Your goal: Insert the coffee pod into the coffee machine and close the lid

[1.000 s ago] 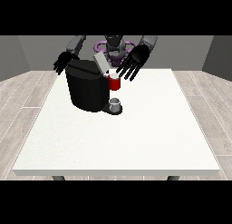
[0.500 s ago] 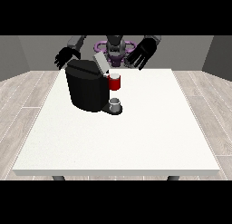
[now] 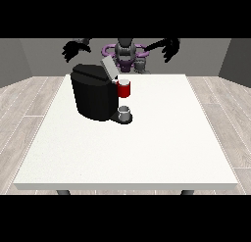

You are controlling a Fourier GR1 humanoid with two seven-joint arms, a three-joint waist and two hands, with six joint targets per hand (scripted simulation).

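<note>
Sitting just below raised robot hand (image 3: pixel 169 48): coffee machine (image 3: pixel 94 91)

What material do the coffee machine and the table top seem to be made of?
Coffee machine: likely black plastic, mostly matte, judging by its dark, even body with faint highlights; its raised lid looks lighter grey.
Table: a white, smooth, matte top, perhaps laminate; this cannot be confirmed.

From my seat I can't tell whether the grey thing (image 3: pixel 125 112) at the coffee machine (image 3: pixel 95 96) base is the pod. Both hands, at eleven o'clock (image 3: pixel 73 49) and one o'clock (image 3: pixel 170 49), are open and empty. The machine hides the table (image 3: pixel 147 148) behind it.
</note>
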